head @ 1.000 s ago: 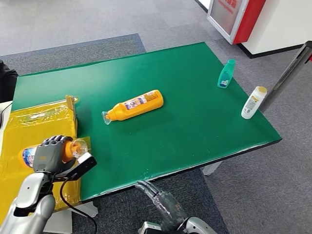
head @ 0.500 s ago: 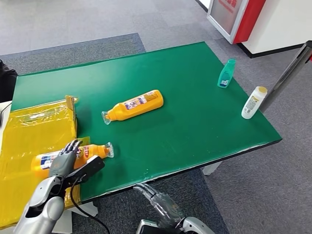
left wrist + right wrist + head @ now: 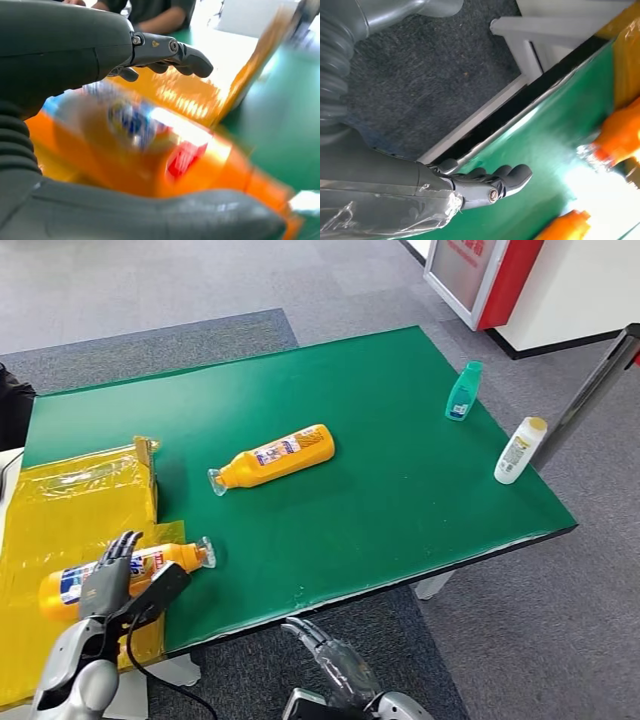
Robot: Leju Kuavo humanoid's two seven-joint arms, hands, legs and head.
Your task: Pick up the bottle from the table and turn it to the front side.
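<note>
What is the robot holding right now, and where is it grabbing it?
Nothing. The left robot hand is spread open over the orange bottle lying on yellow plastic; the right robot hand hangs empty.

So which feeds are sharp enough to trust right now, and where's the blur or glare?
Head view: sharp and evenly lit, labels on both orange bottles readable as shapes. Left wrist view: the orange bottle under the left hand is smeared with blur, bright glare behind it. Right wrist view: the right hand is crisp, but a blown-out white patch washes out the green table.
</note>
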